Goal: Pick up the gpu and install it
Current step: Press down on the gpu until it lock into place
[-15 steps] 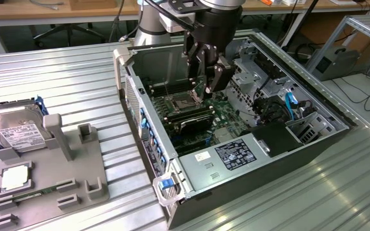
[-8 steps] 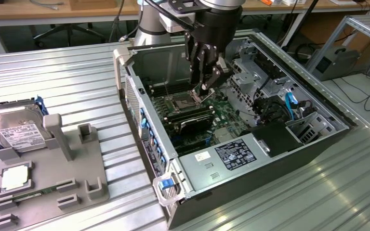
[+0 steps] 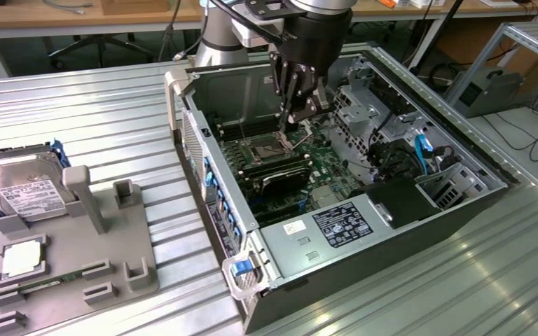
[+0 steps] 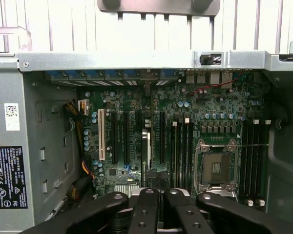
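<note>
the gpu (image 3: 283,183) sits on edge in the open computer case (image 3: 456,150), its long axis across the motherboard (image 4: 185,122); our gripper (image 3: 293,136), fingers drawn together and clamped on nothing we can make out, hangs just above it beside the cpu socket (image 4: 216,166)

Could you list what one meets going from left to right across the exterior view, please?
Hard drive standing in the grey holder tray → open computer case → gripper reaching down over the motherboard → blue cable → grey box on the floor.
</note>
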`<state>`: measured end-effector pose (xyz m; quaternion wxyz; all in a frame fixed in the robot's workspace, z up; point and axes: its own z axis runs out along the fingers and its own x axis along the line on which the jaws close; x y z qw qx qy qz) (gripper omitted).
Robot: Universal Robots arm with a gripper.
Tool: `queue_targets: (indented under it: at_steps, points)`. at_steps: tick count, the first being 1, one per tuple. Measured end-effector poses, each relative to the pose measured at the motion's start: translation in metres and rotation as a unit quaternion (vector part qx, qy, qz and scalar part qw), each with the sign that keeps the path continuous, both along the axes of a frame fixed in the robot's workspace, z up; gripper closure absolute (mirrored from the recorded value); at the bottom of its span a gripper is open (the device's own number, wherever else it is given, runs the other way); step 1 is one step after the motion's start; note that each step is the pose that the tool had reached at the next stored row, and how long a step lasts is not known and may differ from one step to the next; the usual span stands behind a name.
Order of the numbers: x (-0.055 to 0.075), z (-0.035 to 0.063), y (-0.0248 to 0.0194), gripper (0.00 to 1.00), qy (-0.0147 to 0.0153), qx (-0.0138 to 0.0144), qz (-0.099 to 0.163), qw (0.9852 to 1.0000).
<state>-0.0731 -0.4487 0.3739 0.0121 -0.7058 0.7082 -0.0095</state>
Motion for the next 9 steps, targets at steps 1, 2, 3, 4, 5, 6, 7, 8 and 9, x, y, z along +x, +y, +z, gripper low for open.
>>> queue_targets:
  at_steps: [1,2,3,4,5,6,7,8,9]
  points:
    - [0.0,0.0,0.0,0.89,0.0,0.0,0.0,1.0]
    - [0.0,0.0,0.0,0.89,0.0,0.0,0.0,1.0]
    - [0.0,0.0,0.0,0.89,0.0,0.0,0.0,1.0]
    - [0.0,0.0,0.0,0.89,0.0,0.0,0.0,1.0]
    - [0.0,0.0,0.0,0.89,0.0,0.0,0.0,1.0]
    - [0.0,0.0,0.0,0.89,0.0,0.0,0.0,1.0]
    - [0.0,-0.0001,0.0,0.89,0.0,-0.0001,0.0,1.0]
    - [0.0,-0.0031,0.0,0.89,0.0,0.0,0.0,1.0]
    - [0.0,-0.005,0.0,0.89,0.0,0.0,0.0,1.0]
